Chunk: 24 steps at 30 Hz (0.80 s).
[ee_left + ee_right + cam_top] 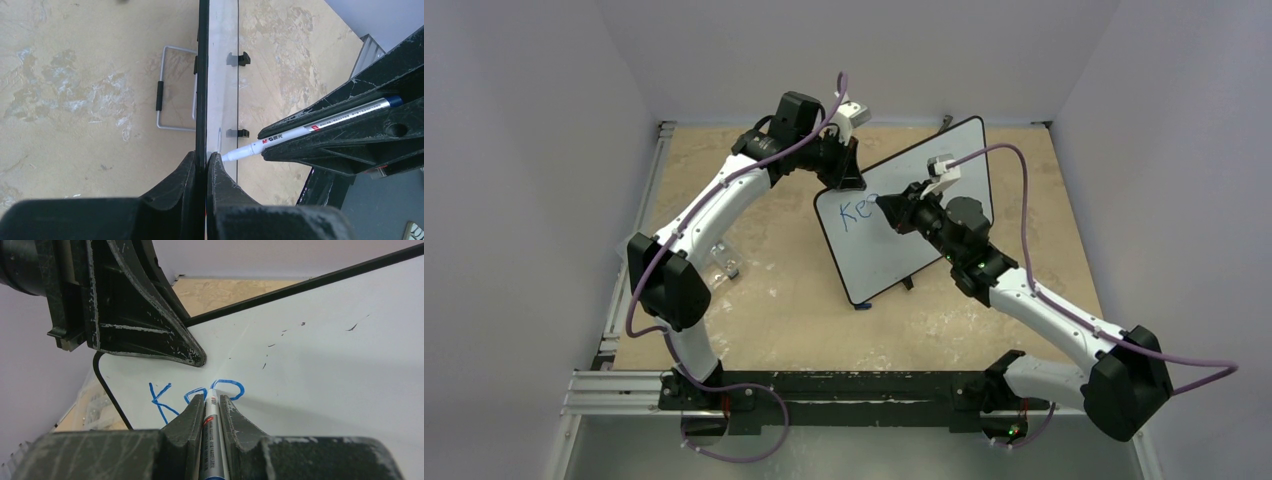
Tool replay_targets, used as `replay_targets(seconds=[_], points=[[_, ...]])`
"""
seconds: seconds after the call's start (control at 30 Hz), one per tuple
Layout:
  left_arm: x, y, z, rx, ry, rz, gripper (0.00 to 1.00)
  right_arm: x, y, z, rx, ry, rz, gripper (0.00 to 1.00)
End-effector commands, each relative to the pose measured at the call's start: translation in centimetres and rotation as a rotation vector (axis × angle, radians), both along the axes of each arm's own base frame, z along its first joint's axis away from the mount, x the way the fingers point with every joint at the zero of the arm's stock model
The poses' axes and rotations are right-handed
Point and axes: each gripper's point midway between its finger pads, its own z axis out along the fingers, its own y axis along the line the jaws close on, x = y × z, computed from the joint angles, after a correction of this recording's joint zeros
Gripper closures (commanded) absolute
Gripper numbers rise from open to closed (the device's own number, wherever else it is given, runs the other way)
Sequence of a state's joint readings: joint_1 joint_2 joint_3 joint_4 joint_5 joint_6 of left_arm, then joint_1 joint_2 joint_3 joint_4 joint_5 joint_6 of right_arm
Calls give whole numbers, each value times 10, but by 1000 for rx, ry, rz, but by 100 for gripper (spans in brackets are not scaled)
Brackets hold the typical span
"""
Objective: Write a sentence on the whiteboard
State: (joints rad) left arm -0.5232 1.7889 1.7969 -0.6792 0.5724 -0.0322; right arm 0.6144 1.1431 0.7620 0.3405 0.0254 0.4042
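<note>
The tan bench carried the whiteboard right of its centre. The board was propped up at a tilt with its white face toward the right arm, which covered its right part in the top view. In the left wrist view the whiteboard showed only edge-on. The right wrist view cut off everything but the upper left of its face.

The left arm reached to the board's upper left corner. There the left gripper was clamped on the black rim, its fingers pressed to either side of the edge.

The right gripper was closed tight on a white marker with its tip against the board. The fingers left most of the barrel showing. From the left wrist the marker showed more fully, though its small print was too small to read.

Behind the board a wire stand lay partly hidden by the rim.

The sentence stood in blue at the upper left. A "K" and two rounded letters were visible, the last partly behind the marker tip. From above only "Ke" could be read.
</note>
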Motion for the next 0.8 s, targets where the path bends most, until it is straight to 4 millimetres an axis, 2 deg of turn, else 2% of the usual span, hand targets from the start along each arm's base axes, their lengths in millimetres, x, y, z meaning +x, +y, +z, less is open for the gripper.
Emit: replay_targets(seconds=[0.0,0.47,0.77], points=[[20,12,9,84,-162,42,100,-3,-3,-36,-56,75,1,100],[19,13,12,83,-167,43,100,-6,-12,-51,-90,112,-29,100],[18,12,14,77,-168,38,100,-2,-22,-48,-117,111,-84,100]])
